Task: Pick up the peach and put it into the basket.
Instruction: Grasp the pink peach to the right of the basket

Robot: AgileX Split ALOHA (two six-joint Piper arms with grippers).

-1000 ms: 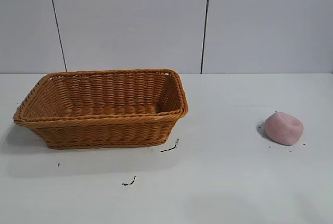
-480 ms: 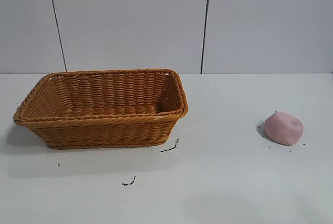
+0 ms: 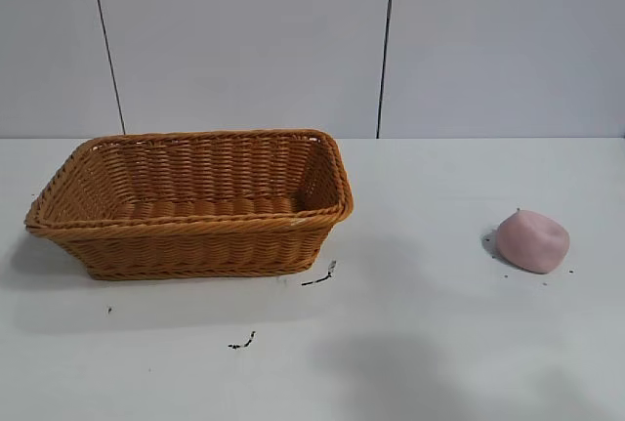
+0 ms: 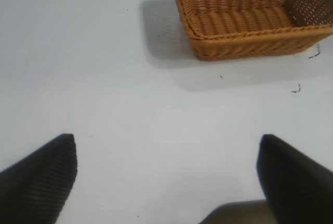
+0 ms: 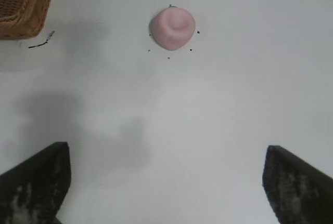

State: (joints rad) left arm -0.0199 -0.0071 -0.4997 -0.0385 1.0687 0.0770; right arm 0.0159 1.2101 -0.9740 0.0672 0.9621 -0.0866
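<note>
The peach (image 3: 532,241) is sat on the table (image 3: 439,343), well apart from the basket (image 3: 190,202); both the left gripper (image 4: 166,177) and the right gripper (image 5: 164,182) are held wide open, empty.

The basket (image 5: 23,4) is cut off at the right wrist view's corner.

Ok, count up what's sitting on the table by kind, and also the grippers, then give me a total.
Peach: 1
Basket: 1
Grippers: 2, the left gripper and the right gripper, both open above the table
Total: 4
</note>
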